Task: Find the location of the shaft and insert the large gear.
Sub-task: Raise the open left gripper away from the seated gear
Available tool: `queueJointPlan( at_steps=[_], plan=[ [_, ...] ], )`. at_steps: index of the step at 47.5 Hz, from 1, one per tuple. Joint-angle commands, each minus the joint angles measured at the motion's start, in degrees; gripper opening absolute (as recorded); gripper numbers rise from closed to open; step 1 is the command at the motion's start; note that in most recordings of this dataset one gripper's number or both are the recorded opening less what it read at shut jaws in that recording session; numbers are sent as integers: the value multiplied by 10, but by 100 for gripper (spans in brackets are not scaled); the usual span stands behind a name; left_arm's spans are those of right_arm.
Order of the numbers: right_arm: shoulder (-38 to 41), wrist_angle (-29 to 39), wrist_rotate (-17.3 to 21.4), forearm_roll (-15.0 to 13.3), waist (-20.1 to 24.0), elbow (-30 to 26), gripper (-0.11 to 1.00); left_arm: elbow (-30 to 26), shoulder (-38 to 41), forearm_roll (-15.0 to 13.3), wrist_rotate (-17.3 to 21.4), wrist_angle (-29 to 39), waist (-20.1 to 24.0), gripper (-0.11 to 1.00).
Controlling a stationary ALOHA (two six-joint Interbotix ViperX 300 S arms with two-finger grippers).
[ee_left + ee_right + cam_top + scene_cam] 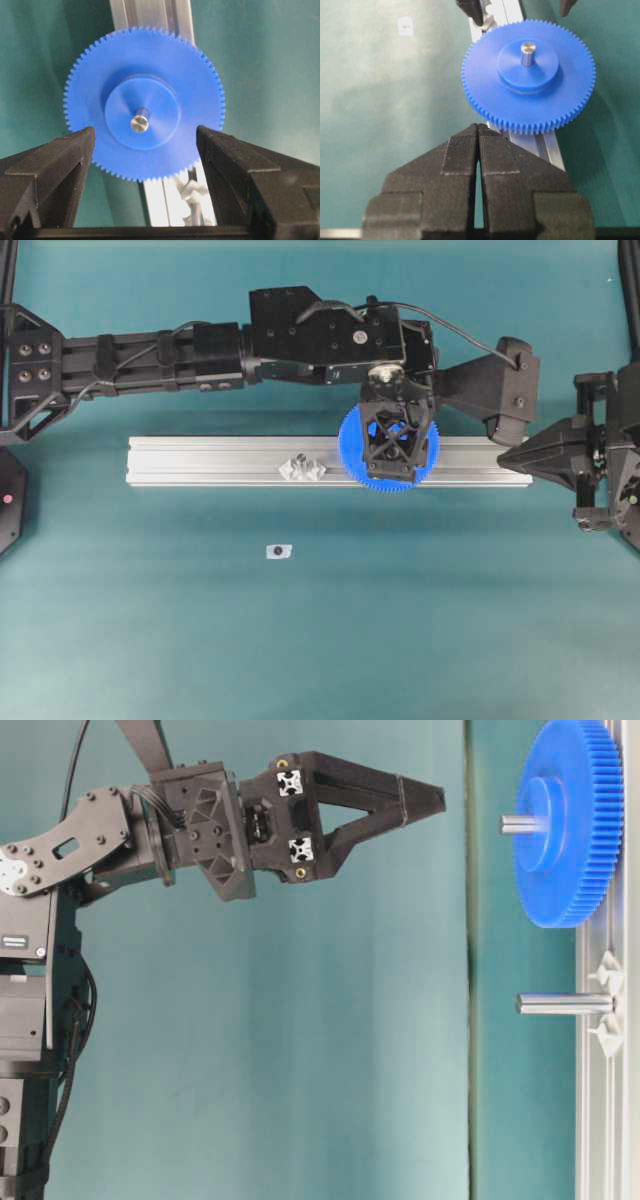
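Large gear (145, 102): bright blue plastic disc w/ fine teeth all round and a raised round hub. It sits flat on the ribbed aluminium rail (210, 461), wider than the rail, overhanging both sides. The shaft (139, 123), a smooth metal pin, pokes up through the hub's centre hole, so the gear is seated on it.

Left hand (145, 142): matte black printed fingers, spread wide apart, above the gear and clear of it, holding nothing. In the overhead view it covers most of the gear; only the toothed rim shows.

Right hand (479, 132): ridged pads pressed together, empty, near the rail's end.

A second bare pin (562, 1004) stands on a clear winged base further along the rail. Small pale tab (279, 551) w/ a dark dot lies on the teal tabletop (150, 640); too small to identify.
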Motion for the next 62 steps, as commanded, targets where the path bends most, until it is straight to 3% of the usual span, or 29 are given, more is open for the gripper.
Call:
queueJointPlan(
  at_steps=[1, 62],
  plan=[
    [3, -3, 6, 0, -1, -5, -1, -15, -20, 1, 0, -1, -3, 78],
    [3, -3, 6, 0, -1, -4, -1, -22, -13, 2, -1, 7, -5, 78]
  ],
)
